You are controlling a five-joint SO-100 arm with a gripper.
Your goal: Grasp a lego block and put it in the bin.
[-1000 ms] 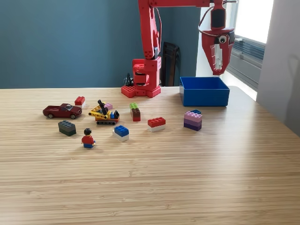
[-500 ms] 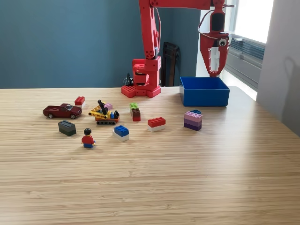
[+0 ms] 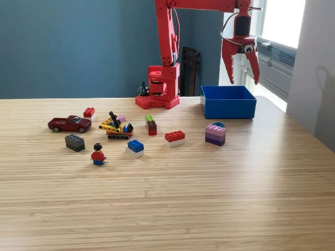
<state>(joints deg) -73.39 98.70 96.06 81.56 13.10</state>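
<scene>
Gripper (image 3: 240, 64) spread and empty, I am hanging over the blue bin (image 3: 229, 102) at upper right; next, reaching for a bench (image 3: 209, 198) block.

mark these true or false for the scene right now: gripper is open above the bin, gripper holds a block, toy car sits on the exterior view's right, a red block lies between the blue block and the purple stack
1. The gripper hangs open above the blue bin. True.
2. The gripper holds a lego block. False: nothing shows between its spread jaws.
3. The dark red toy car sits on the exterior view's right. False: it is on the left side of the table.
4. The red block lies between the blue block and the purple stack. True.
</scene>
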